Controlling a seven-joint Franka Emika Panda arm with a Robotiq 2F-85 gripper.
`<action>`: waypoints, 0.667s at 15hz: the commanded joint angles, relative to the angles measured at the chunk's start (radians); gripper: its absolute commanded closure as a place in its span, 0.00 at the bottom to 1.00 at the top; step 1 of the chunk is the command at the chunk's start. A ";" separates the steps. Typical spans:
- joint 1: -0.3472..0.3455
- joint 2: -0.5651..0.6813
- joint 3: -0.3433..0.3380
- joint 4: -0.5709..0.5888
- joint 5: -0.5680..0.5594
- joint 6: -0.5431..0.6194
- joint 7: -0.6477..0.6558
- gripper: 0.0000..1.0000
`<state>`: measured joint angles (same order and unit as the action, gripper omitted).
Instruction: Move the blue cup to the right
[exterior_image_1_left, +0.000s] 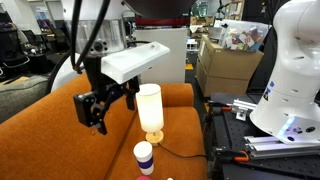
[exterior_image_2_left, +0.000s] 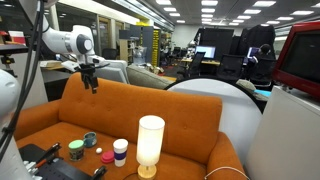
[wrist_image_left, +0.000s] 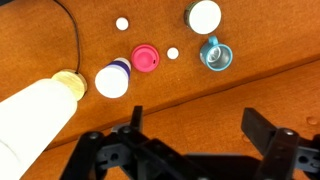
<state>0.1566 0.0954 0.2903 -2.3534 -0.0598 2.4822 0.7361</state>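
Observation:
The white cup (wrist_image_left: 113, 80) stands upright on the orange sofa seat, white on top with a dark purple-blue band. It also shows in both exterior views (exterior_image_1_left: 144, 157) (exterior_image_2_left: 120, 151), just beside the cream lamp (exterior_image_2_left: 150, 145). My gripper (wrist_image_left: 198, 130) is open and empty. It hangs high above the sofa in both exterior views (exterior_image_1_left: 97, 108) (exterior_image_2_left: 92, 78), well apart from the cup. In the wrist view the cup lies above and to the left of the fingers.
The lamp (exterior_image_1_left: 150, 110) with its yellowish base (wrist_image_left: 68, 82) and black cord stands next to the cup. A pink lid (wrist_image_left: 145, 58), a teal cup (wrist_image_left: 215, 55), a white round lid (wrist_image_left: 204, 15) and small white pieces lie on the seat (wrist_image_left: 260, 40). The sofa backrest (exterior_image_2_left: 150, 100) rises behind.

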 joint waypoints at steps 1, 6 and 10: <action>0.044 0.092 -0.066 0.050 -0.055 0.080 0.033 0.00; 0.085 0.290 -0.100 0.188 0.006 0.121 -0.089 0.00; 0.144 0.453 -0.153 0.340 -0.001 0.088 -0.116 0.00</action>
<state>0.2534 0.4637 0.1804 -2.1162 -0.0754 2.6113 0.6617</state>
